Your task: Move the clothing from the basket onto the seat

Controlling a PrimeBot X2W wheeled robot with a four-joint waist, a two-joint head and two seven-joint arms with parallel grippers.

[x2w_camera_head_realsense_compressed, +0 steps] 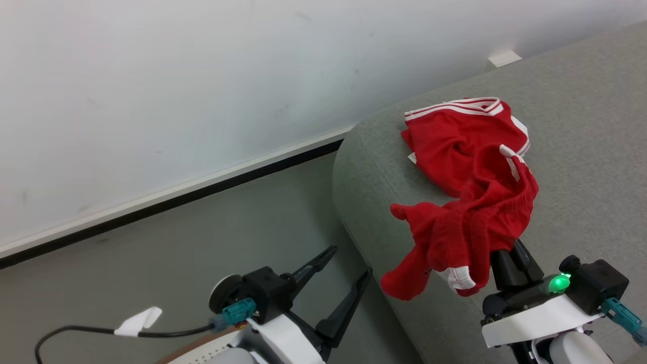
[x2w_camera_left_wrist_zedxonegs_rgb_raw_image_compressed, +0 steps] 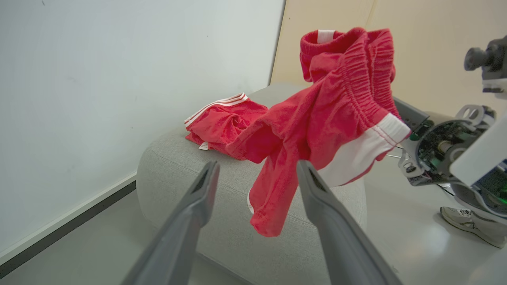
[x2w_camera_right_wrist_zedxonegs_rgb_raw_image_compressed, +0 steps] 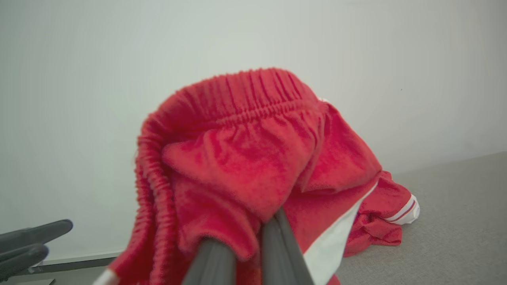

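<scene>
Two pieces of red clothing show. One garment lies crumpled on the grey seat near its rounded corner. The other garment hangs above the seat's front edge, draped over my right gripper, which is shut on it. In the right wrist view the fingers pinch the cloth just under its elastic waistband. My left gripper stands open over the floor, left of the seat, with nothing between its fingers. A sliver of the basket shows at the bottom edge.
A white wall with a black-and-white skirting runs behind the grey floor. A black cable with a white tag trails at lower left. A person's shoe rests on the floor beyond the seat.
</scene>
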